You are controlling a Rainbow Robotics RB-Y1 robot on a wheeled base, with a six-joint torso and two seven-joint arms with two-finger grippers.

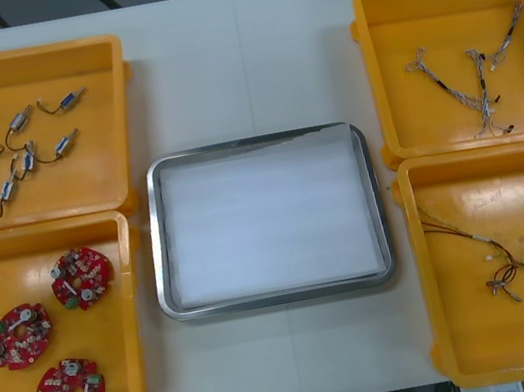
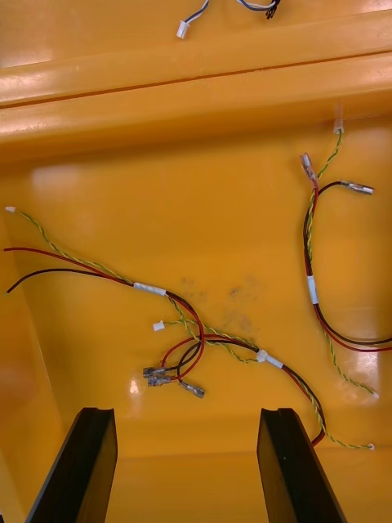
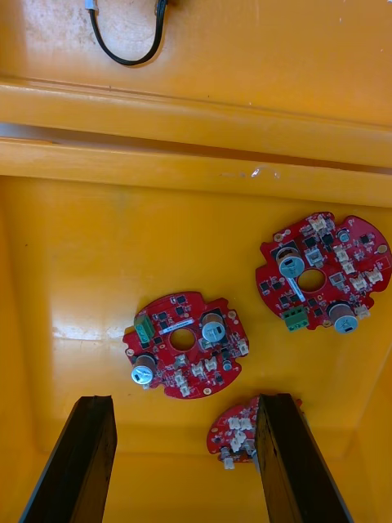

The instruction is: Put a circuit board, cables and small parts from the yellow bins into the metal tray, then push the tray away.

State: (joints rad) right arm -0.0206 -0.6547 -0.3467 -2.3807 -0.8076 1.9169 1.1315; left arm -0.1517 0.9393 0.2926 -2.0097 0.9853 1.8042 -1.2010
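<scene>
Layout at what looks like the start of the task: metal tray (image 1: 266, 216) white inside and bare, set midway between the four yellow bins, presumably to be within reach of either arm. One kind of stock per bin, likely to keep each pick unambiguous. Near left bin (image 1: 132, 381): three round red circuit boards (image 3: 196, 368), lying flat and apart from one another. Far left bin (image 1: 83, 45): small metal parts (image 1: 20, 119) on short black cables, loosely scattered. Far right bin (image 1: 431, 115): twisted blue and white cables (image 1: 478, 87). Near right bin (image 1: 467, 322): red and yellow cables (image 2: 188, 343), two loose bundles well apart. Left gripper (image 3: 186, 402) above the near left bin, fingers spread wide, nothing between them, nearest board just beside one finger; probably staged for the board pick. Right gripper (image 2: 187, 413) above the near right bin, likewise wide and empty, larger cable bundle just ahead of the fingers. Nothing transferred yet; tray push last.
</scene>
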